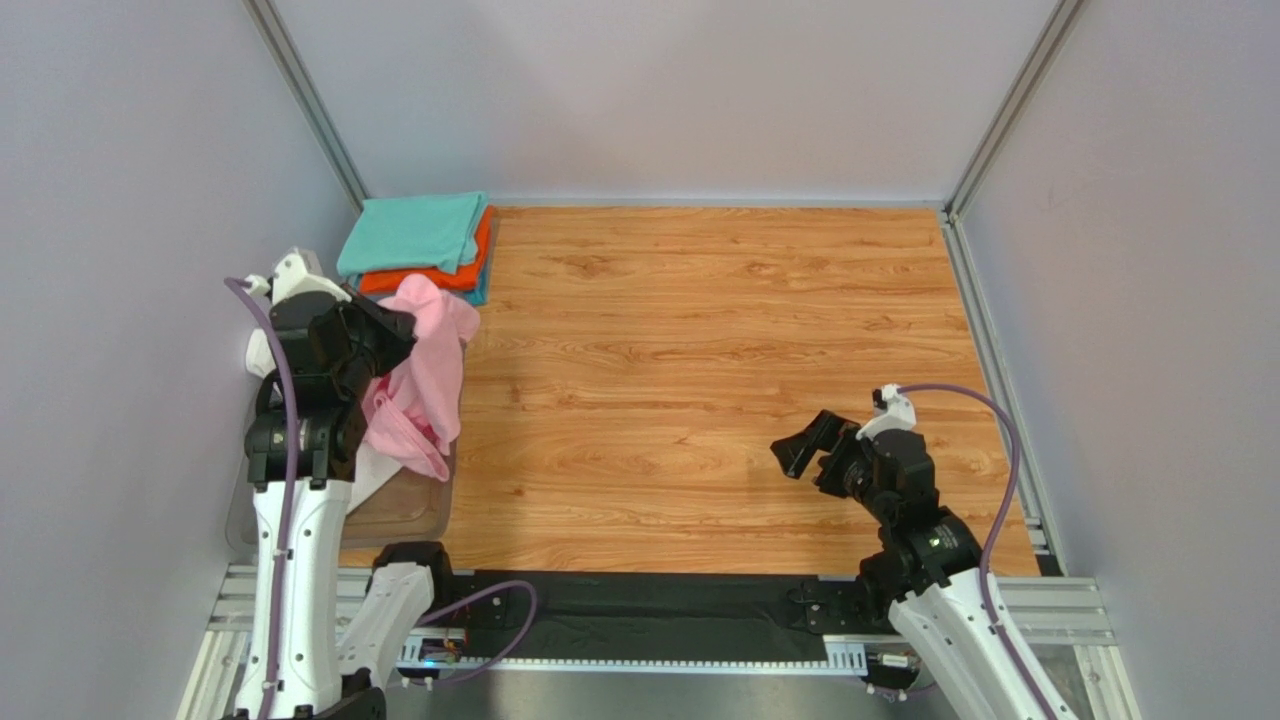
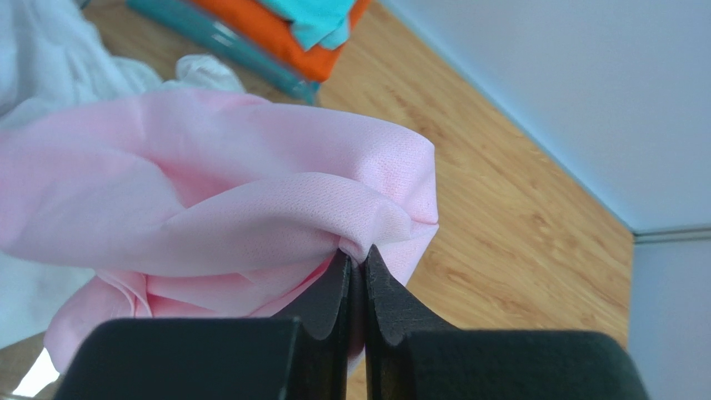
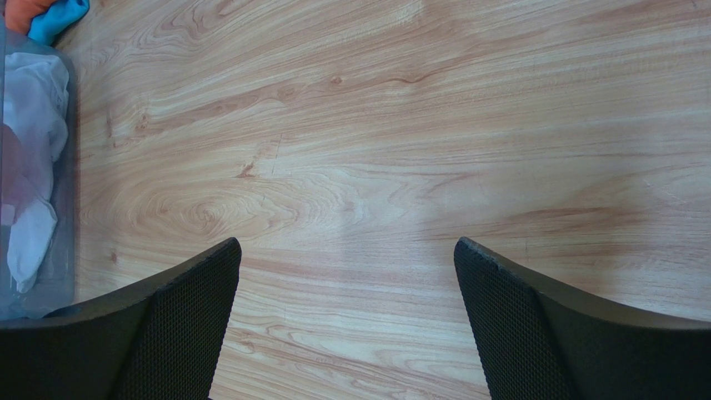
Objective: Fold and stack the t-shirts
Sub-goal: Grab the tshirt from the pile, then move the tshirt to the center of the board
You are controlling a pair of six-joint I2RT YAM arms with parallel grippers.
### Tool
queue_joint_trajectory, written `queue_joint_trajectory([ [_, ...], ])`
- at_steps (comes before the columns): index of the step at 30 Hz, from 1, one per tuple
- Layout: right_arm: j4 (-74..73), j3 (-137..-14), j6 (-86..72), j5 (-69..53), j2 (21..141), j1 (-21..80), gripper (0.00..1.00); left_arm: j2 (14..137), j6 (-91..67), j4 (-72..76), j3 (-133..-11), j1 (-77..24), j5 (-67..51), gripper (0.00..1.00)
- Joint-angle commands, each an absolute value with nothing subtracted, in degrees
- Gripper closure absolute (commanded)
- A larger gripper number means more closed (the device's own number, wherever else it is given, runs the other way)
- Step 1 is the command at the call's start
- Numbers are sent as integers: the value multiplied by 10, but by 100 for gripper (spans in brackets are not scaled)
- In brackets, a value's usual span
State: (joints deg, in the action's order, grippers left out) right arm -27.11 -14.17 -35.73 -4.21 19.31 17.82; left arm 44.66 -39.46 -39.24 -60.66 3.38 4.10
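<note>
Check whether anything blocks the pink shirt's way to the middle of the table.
Nothing visible does. The left gripper, shut on the pink shirt, holds it up at the left edge of the table; bare wood lies to its right. The right gripper is open, far to the right.

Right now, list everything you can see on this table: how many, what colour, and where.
teal t-shirt: one, teal, folded, top of the stack in the far left corner
orange t-shirt: one, orange, folded, under the teal one
blue t-shirt: one, blue, folded, bottom of that stack
pink t-shirt: one, light pink, lifted and hanging at the left side
white t-shirt: one, white, crumpled in the bin
clear bin: one, transparent, near left of the table
table: one, wood grain
left gripper: one, black, shut on the pink t-shirt
right gripper: one, black, open over bare wood
</note>
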Motion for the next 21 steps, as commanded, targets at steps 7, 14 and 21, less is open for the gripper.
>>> queue_joint_trajectory([
  [7,-249,-141,-358,-64,178,178,0,511,-352,-393,-762,34,-280,100],
  [14,-250,-138,-361,-69,163,178,0,560,-360,-335,-832,-70,-375,100],
  [21,-268,-141,-364,-48,146,179,0,623,-360,-283,-855,-240,-358,100],
])
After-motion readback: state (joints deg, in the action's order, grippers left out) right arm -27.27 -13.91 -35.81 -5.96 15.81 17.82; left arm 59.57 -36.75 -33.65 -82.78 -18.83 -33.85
